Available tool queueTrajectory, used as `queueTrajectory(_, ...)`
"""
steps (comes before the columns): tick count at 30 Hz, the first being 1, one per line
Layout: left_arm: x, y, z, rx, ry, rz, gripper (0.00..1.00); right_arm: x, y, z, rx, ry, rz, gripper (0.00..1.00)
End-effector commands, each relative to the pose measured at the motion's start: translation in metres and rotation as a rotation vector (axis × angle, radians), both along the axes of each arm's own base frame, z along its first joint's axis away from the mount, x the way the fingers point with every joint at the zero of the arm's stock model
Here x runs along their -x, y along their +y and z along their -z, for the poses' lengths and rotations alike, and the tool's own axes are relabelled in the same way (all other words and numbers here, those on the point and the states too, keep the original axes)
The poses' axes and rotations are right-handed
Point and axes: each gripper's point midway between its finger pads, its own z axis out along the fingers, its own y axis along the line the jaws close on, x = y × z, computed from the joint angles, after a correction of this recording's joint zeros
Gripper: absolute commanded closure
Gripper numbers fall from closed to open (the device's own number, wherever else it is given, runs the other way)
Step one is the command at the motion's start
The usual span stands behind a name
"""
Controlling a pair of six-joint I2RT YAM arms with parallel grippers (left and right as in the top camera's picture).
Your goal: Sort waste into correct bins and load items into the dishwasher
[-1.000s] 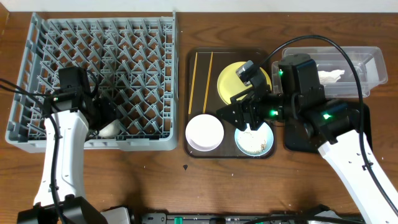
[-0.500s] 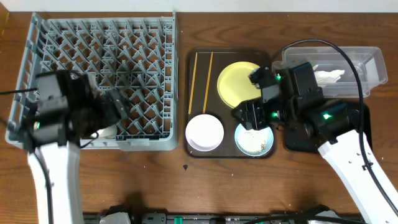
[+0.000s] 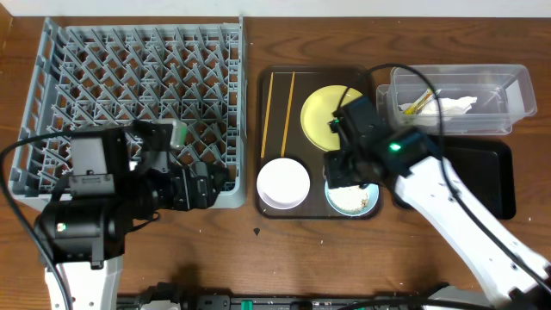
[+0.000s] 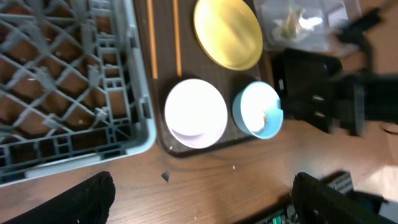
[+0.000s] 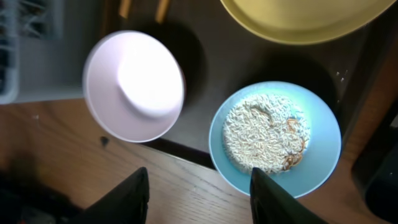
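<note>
The grey dish rack [image 3: 138, 77] fills the left. The brown serving tray [image 3: 274, 207] holds two chopsticks [image 3: 270, 112], a yellow plate [image 3: 320, 114], a white bowl [image 3: 283, 182] and a light blue bowl [image 3: 372, 205] of rice scraps [image 5: 264, 134]. My right gripper [image 5: 202, 202] is open and empty above the blue bowl [image 5: 323, 155]. My left gripper [image 4: 199, 205] is wide open and empty, high above the rack's front right corner. The clear tub [image 3: 508, 82] holds the napkin [image 3: 456, 105] and the wrapper [image 3: 413, 103]. The small white cup is hidden.
The black tray [image 3: 482, 172] lies in front of the clear tub at the right. A small dark speck [image 3: 256, 231] lies on the wooden table in front of the serving tray. The left arm covers the rack's front right corner in the overhead view.
My left arm rose off the rack's front part and swung right, toward the camera. My right arm moved down, uncovering the clear tub and the black tray.
</note>
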Motion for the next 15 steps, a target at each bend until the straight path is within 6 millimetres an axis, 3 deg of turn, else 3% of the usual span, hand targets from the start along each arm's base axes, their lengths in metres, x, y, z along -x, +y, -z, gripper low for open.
queueTrajectory(1, 0.003, -0.014, 0.001, -0.004, 0.005, 0.081, 0.09, 0.005, 0.005, 0.040, 0.093, 0.103, 0.034, 0.55)
queueTrajectory(10, 0.001, -0.005, 0.011, -0.074, 0.033, 0.053, 0.08, 0.003, 0.001, 0.111, 0.249, 0.239, 0.098, 0.65)
queueTrajectory(15, 0.001, -0.005, 0.011, -0.074, 0.033, 0.054, 0.08, 0.001, 0.000, 0.131, 0.272, 0.272, 0.111, 0.95)
